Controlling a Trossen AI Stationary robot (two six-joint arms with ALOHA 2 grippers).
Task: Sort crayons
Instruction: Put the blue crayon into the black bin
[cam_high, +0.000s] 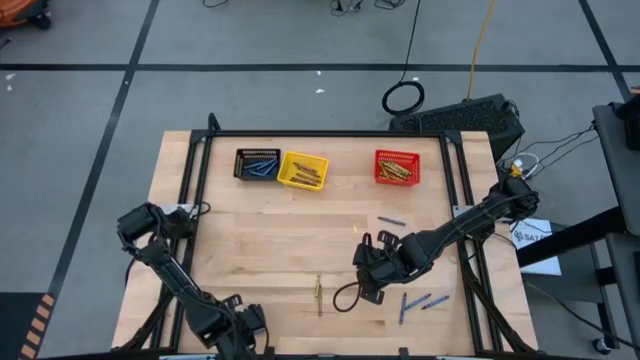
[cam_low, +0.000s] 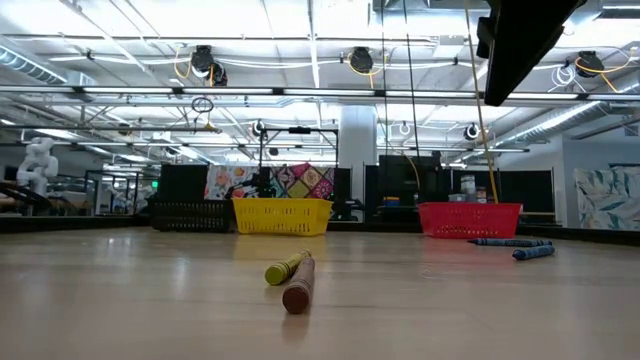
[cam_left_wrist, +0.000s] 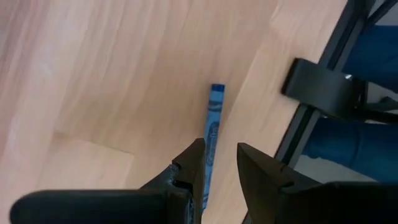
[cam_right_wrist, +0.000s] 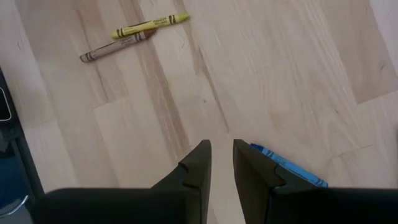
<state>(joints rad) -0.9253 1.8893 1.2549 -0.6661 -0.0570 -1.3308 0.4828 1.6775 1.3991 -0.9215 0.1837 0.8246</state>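
Table (cam_high: 260, 240): light wood, framed by dark rails.

Baskets, along the far edge: a black basket (cam_high: 257, 164) with blue crayons inside is set touching a yellow basket (cam_high: 303, 171) with brown ones; a red basket (cam_high: 398, 168) with yellow ones is placed well apart to the right.

Loose crayons: a yellow crayon (cam_right_wrist: 150, 25) and a brown crayon (cam_right_wrist: 115, 47) are found touching near the front middle; three blue crayons (cam_high: 418, 303) are seen right of the right gripper.

Left gripper (cam_left_wrist: 221, 167): located at the table's front left corner; its fingers are parted and set either side of a blue crayon (cam_left_wrist: 212, 124) lying flat, not clamped.

Right gripper (cam_right_wrist: 221, 157): held over bare wood right of centre; fingers slightly apart, nothing between them, a blue crayon just beside.
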